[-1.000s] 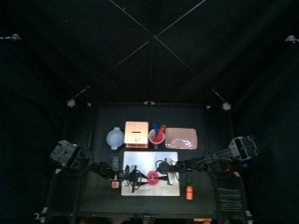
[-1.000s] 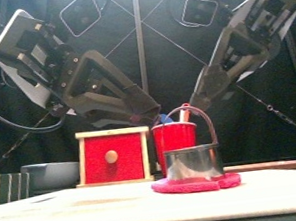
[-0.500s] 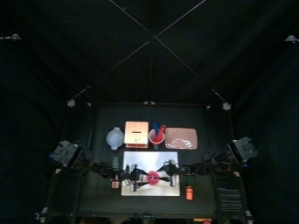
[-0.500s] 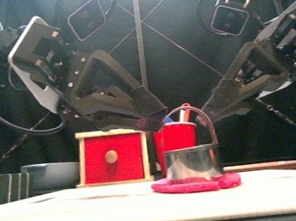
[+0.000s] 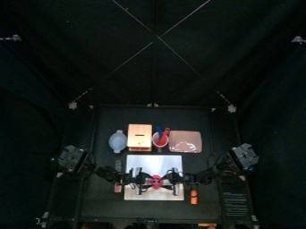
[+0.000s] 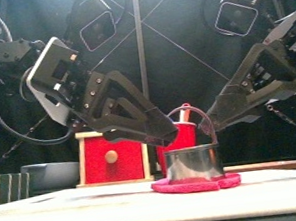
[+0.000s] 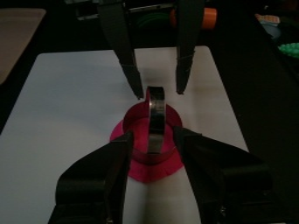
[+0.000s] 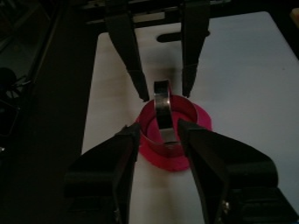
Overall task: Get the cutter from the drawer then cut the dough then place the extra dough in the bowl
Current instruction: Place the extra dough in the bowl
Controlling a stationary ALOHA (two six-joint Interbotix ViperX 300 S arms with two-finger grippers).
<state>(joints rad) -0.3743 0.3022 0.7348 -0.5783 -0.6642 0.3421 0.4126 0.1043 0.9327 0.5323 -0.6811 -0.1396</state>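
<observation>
The cutter (image 6: 194, 164) is a shiny round metal ring with a flat metal handle curving over its top. It stands on the dough (image 6: 196, 185), a flat, soft-looking pink-red disc. The dough lies on the smooth white cutting board (image 7: 70, 87). The left gripper (image 7: 156, 137) has its black jaws spread wide. The cutter sits between their tips, with the dough beneath it. The right gripper (image 8: 163, 125) faces it from the other side, its jaws spread the same way around the cutter.
</observation>
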